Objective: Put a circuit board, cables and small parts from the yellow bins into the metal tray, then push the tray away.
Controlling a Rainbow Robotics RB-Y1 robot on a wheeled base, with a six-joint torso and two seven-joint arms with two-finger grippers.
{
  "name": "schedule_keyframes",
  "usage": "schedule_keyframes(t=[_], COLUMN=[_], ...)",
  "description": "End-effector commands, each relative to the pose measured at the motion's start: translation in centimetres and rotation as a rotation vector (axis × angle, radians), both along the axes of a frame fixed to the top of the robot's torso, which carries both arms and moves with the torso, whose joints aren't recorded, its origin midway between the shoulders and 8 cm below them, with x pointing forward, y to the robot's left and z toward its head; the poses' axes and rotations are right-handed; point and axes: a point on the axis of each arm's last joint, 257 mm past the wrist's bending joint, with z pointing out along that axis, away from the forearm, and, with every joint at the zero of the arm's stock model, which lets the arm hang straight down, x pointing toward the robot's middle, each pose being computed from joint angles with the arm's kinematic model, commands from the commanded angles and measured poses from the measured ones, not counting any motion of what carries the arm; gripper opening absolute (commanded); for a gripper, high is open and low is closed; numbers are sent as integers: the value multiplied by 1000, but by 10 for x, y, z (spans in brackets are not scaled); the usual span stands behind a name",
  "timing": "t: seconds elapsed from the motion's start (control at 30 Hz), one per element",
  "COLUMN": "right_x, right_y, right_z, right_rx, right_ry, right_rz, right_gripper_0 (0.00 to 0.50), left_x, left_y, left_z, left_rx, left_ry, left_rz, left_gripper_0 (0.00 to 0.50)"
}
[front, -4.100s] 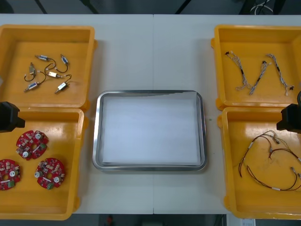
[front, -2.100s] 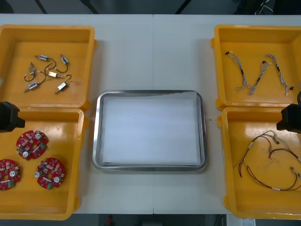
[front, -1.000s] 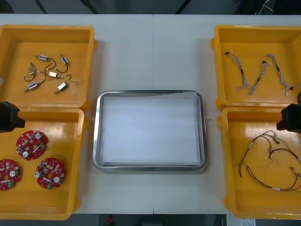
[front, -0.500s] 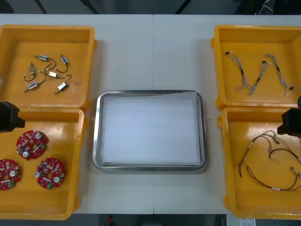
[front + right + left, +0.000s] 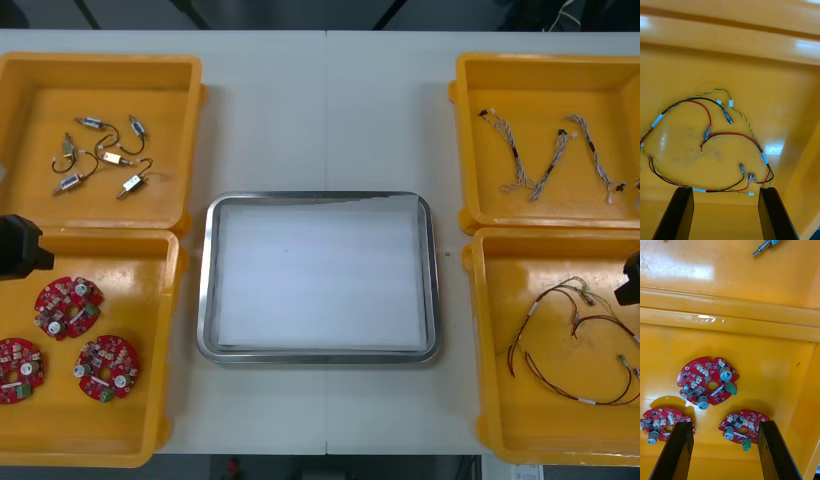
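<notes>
Right wrist view: right gripper hovers over the cable bin, fingers spread wide, nothing held. Red and yellow cables lie loose on the bin floor. The bundle's nearest loop and a few connector ends sit between the two fingers, just ahead of the tips. The rest fans out farther ahead.

Left gripper is in the same state over the board bin: fingers apart, empty. One circuit board sits between the tips, closer to one finger than the other. A second board lies farther ahead. A third board is partly behind the other finger.

Metal tray sits mid-tabletop, white inside, nothing in it, well apart from both grippers.

My read: we're at step one, the first pick, with nothing loaded yet.

Next move, right side: go straight down so the tips straddle the near strands, then close. The wires lie flat, so I'd guess the tips must almost reach the bin floor or they close on air. The bin wall runs close to one finger, so I'm watching clearance there.

Left side: I'd centre on the near board before descending, otherwise one finger likely lands on top of it.
</notes>
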Motion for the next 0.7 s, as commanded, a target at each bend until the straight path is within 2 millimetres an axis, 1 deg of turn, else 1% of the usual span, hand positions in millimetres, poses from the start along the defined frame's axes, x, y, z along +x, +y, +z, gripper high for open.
schedule_keyframes(t=[0.03,0.13,0.37,0.47,0.5,0.6,0.63,0.7], right_x=[-12,-14,-19,-18,-18,-17,-17,-16], right_y=[-25,-30,-40,-43,-49,-54,-57,-62], right_z=[-3,-10,-28,-32,-37,-42,-47,-50], right_rx=[-50,-68,-111,-110,-108,-95,-78,-80], right_ry=[-3,-10,-16,-21,-17,-14,-14,-13], right_rz=[96,156,271,292,310,330,345,360], right_gripper_0=[500,500,500,500,500,500,500,500], left_x=[3,0,-11,-15,-19,-22,-25,-28], left_y=[15,21,43,45,48,50,51,52], left_z=[6,3,0,-3,-7,-11,-15,-19], left_rx=[121,144,203,214,223,236,240,240], left_ry=[-17,-7,9,16,23,25,27,29], left_rz=[-151,-186,-247,-268,-292,-323,-346,-367], left_gripper_0=[500,500,500,500,500,500,500,500])
